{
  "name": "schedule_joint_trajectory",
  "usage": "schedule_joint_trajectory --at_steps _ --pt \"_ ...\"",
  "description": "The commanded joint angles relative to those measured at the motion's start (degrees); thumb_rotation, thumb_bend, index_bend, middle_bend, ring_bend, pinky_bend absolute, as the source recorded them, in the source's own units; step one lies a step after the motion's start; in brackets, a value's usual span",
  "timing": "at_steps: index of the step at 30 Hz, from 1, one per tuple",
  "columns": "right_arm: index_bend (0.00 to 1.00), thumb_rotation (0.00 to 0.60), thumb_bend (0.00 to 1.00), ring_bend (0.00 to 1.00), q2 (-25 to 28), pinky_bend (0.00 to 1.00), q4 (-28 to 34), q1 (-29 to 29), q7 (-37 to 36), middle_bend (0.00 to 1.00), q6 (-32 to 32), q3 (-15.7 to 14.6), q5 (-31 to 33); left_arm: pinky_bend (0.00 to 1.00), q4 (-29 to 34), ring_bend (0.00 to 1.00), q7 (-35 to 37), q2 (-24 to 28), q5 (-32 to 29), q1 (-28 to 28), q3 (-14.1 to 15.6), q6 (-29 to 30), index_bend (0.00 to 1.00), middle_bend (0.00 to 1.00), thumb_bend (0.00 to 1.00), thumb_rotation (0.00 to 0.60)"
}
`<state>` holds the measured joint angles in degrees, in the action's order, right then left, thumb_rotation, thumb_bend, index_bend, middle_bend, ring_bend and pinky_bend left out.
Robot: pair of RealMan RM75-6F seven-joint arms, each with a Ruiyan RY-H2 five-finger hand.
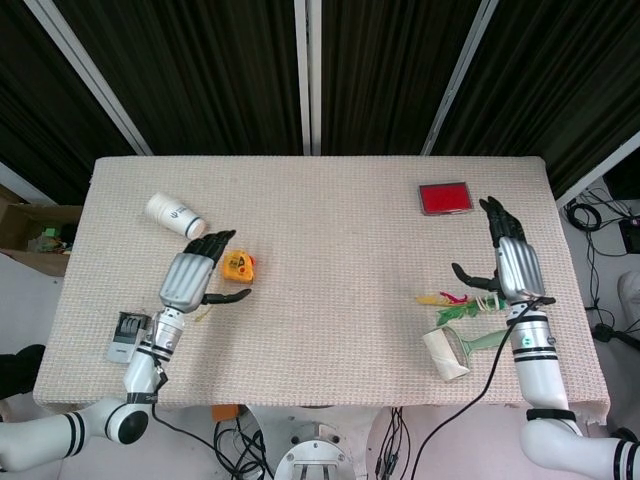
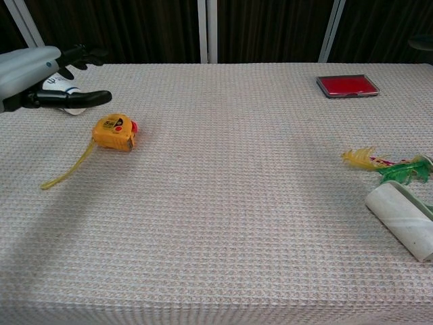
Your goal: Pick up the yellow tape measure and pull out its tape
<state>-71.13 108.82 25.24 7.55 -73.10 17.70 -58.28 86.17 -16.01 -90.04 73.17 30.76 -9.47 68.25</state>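
Note:
The yellow tape measure (image 1: 239, 266) (image 2: 115, 132) lies on the table left of centre, with a yellow strap (image 2: 68, 166) trailing toward the front left. My left hand (image 1: 194, 276) (image 2: 42, 76) hovers open just left of it, fingers spread and thumb pointing at it, not touching. My right hand (image 1: 506, 262) is open above the table's right side, far from the tape measure; the chest view shows only a dark tip of it.
A white paper cup (image 1: 173, 214) lies on its side behind my left hand. A red flat case (image 1: 444, 197) sits at the back right. Yellow and green feathers (image 2: 380, 164) and a white roll (image 2: 403, 218) lie at the front right.

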Motion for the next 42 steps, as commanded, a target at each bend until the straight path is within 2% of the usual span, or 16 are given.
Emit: schedule_joint_trajectory --at_steps 1,4,7,10,13,16,24,33,42 --pt "0.0 0.6 0.18 0.0 -0.22 0.0 -0.26 0.0 -0.05 0.0 0.08 -0.15 0.01 0.21 -2.56 0.12 -3.48 -2.7 -0.77 1.26 -0.02 -0.34 0.06 0.1 0.0 0.126" --pt "0.0 0.6 0.18 0.0 -0.38 0.0 -0.71 -0.02 -0.24 0.0 0.33 -0.34 0.04 0.2 -4.34 0.12 -3.0 -3.85 -2.11 1.72 -0.92 -1.08 0.06 0.1 0.0 0.163" --pt "0.0 0.6 0.18 0.0 -0.41 0.0 -1.03 -0.19 -0.62 0.0 0.34 -0.46 -0.11 0.21 -6.98 0.12 -3.35 -4.09 -2.18 2.57 -0.58 -2.82 0.06 0.1 0.0 0.199" --pt "0.0 0.6 0.18 0.0 -0.38 0.0 -1.19 -0.44 -1.16 0.0 0.34 -0.6 -0.36 0.21 -10.17 0.12 -3.94 -4.57 -1.96 3.44 0.11 -4.59 0.06 0.1 0.0 0.29" --pt "0.0 0.6 0.18 0.0 -0.24 0.0 -1.21 -0.64 -1.34 0.0 0.3 -0.75 -0.62 0.21 -12.98 0.12 -4.75 -4.98 -1.81 4.26 0.58 -6.03 0.06 0.1 0.0 0.342" --pt "0.0 0.6 0.18 0.0 -0.07 0.0 -1.04 -0.84 -1.4 0.0 0.15 -0.84 -0.81 0.21 -15.0 0.12 -5.08 -5.05 -1.62 4.97 1.06 -7.56 0.06 0.1 0.02 0.435" --pt "0.0 0.6 0.18 0.0 -0.18 0.0 -0.64 -0.99 -0.74 0.0 -0.03 -1.13 -0.75 0.21 -17.61 0.12 -1.21 -3.72 -0.96 6.42 1.13 -11.04 0.06 0.12 0.09 0.596" --pt "0.0 0.6 0.18 0.0 -0.95 0.0 -0.66 -0.56 0.92 0.0 -0.17 -1.1 -0.08 0.23 -17.53 0.13 3.26 -1.61 -0.12 7.76 1.3 -14.25 0.16 0.16 0.2 0.6" --pt "0.0 0.6 0.18 0.0 -1.31 0.0 -0.68 -0.38 1.9 0.0 -0.1 -1.28 0.43 0.25 -17.71 0.14 5.78 -1.56 0.41 9.12 1.15 -15.87 0.18 0.18 0.21 0.6"
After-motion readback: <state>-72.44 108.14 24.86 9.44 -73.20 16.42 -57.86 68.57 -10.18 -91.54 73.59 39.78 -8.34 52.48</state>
